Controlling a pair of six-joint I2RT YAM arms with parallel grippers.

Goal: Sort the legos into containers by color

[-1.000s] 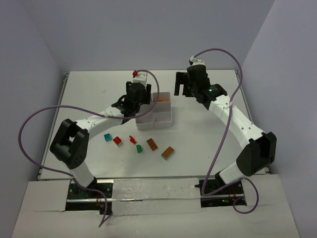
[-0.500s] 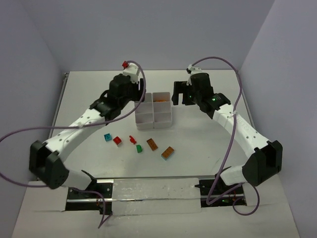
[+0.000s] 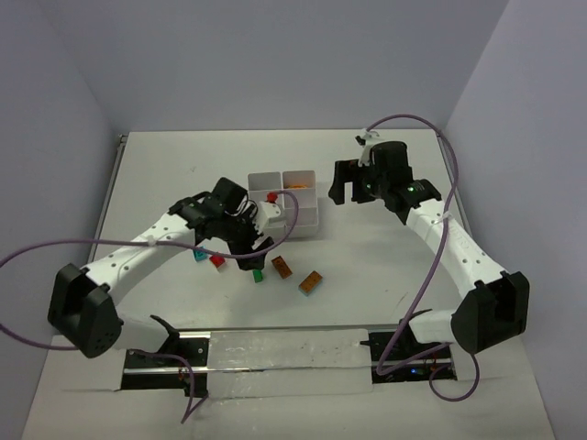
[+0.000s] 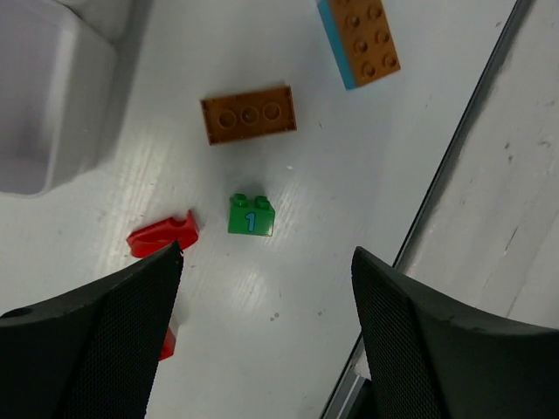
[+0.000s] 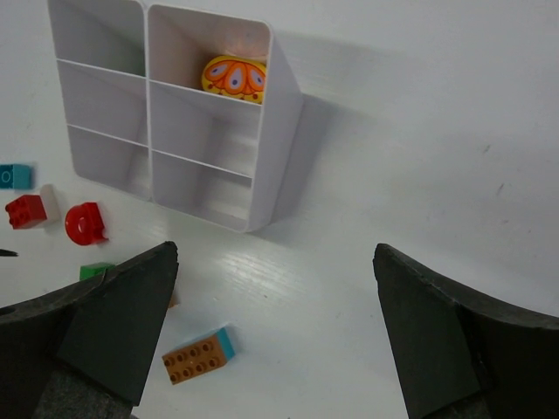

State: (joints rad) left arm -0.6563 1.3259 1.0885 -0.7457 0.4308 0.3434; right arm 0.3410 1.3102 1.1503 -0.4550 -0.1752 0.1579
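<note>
Left gripper (image 4: 266, 262): jaws are spread wide and nothing is held; it is hung low over the loose legos, between the tray and the near table edge.
Right gripper (image 5: 275, 262): jaws are set fully apart and nothing is gripped; it is parked above bare table, just right of the tray.
Legos at left gripper: a green brick (image 4: 251, 215) marked 1 is seen just ahead of the finger gap. A red curved piece (image 4: 163, 234) is found right at one finger (image 4: 105, 332); contact cannot be told.
Legos farther out: a brown brick (image 4: 249, 115) is laid beyond the green one, apart from it. An orange-brown brick (image 4: 358, 39) on a teal base is seen past that. A teal brick (image 3: 197, 255) and a red brick (image 3: 217, 261) are set side by side, left of the gripper in the top view.
Tray (image 5: 278, 122): six compartments are counted. A yellow-orange piece (image 5: 233, 74) is seen in the far right one.
In the way: the left wrist and its purple cable (image 3: 297, 213) are draped across the tray's near side in the top view, so part of the tray is hidden. The tray corner is seen just beside the left gripper.
Edges: a dark seam (image 4: 454, 166) is seen near the green brick on the near side. The table (image 3: 385, 247) is closed in by walls at left, back and right.
Open room: bare surface is seen right of the legos and below the right gripper.
</note>
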